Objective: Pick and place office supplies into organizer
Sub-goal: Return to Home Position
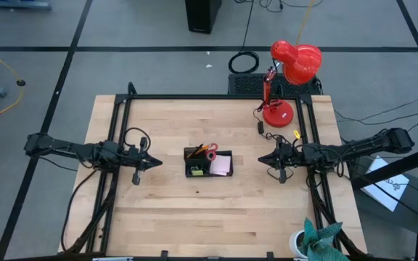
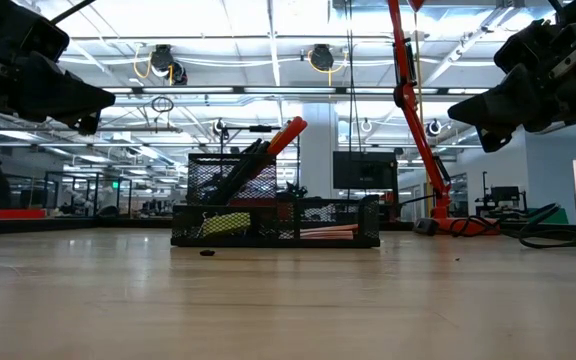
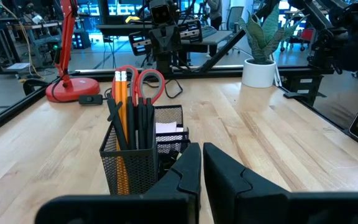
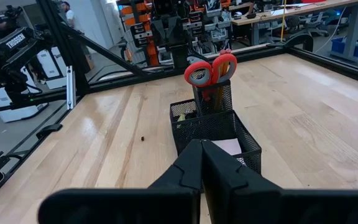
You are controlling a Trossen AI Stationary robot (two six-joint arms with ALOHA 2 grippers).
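The organizer (image 1: 207,163), a black mesh tray, stands at the table's middle. Its tall cup holds red-handled scissors (image 3: 140,81), two orange pencils (image 3: 122,84) and black pens (image 3: 143,118), all upright with their lower ends in the cup. A pink sticky-note pad (image 1: 221,165) lies in a low compartment, and something yellow (image 2: 226,222) shows through the mesh. A small black clip (image 4: 143,138) lies on the table beside the organizer. My left gripper (image 1: 154,162) hovers left of the organizer and my right gripper (image 1: 263,159) right of it. Both are shut, point level at it, and hold nothing.
A red desk lamp (image 1: 285,80) stands at the far right corner. A potted plant in a white pot (image 1: 314,243) stands at the near right corner. Black frame rails (image 1: 122,130) run along the table's left, far and right sides. Bare wood lies all around the organizer.
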